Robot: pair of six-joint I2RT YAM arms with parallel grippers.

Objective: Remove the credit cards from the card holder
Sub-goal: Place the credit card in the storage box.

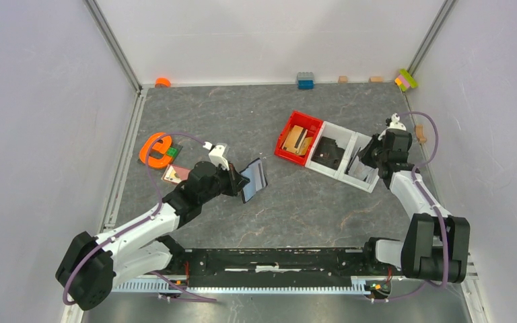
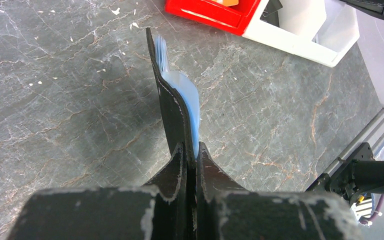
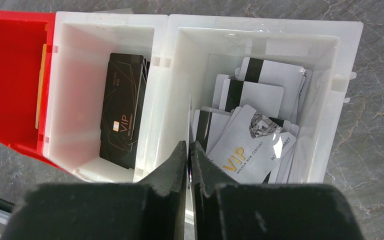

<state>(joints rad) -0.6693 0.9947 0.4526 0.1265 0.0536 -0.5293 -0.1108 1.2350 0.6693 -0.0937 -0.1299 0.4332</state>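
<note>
Pinching the open card holder clear of the table for access, the left gripper steadies it as the right gripper, closed on one credit card, hovers over the white bin.

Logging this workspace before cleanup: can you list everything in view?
red bin: 1, right of centre on the table
white bins: 2, joined to it
tan pieces: a few, red bin
black cards: a stack, middle bin
white cards: a pile, black-striped, right bin
orange ring: 1, table's left side
pinkish card: 1, beside the orange ring
small blocks: 5, mixed colours, along the back wall
card holder: 1, black, pale blue inside
left gripper: shut on the card holder
right gripper: above the right bin, white card edge between its fingers
</note>
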